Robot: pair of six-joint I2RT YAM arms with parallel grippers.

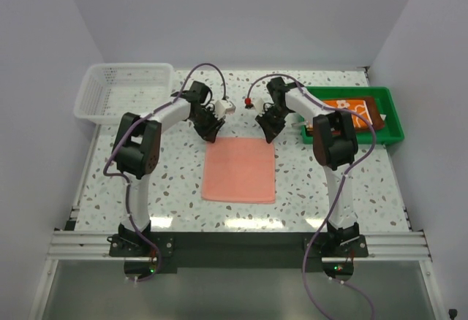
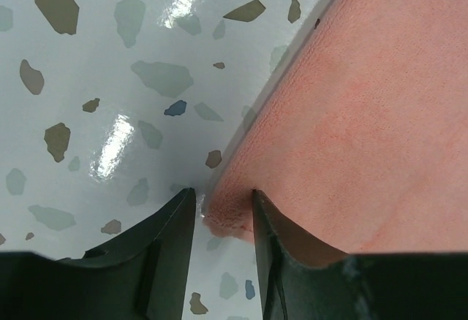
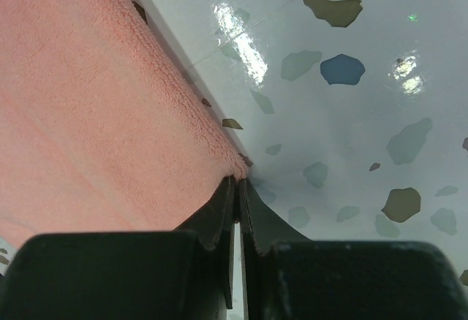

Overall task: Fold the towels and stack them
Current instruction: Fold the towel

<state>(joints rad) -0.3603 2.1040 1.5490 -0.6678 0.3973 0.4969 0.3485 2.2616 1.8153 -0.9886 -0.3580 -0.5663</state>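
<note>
The first fold is being set up. The salmon towel (image 1: pixel 240 169) is laid flat and unfolded at mid-table. Its far right corner is pinched in the clenched right gripper (image 3: pixel 237 181). The far left corner is straddled by the parted left gripper (image 2: pixel 224 202) and must be nipped before both are lifted.

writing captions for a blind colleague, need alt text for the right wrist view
The right end effector, fingers pressed together, pinches the corner of a salmon pink towel lying flat on a glossy white speckled table. The towel fills the left of the view.
</note>
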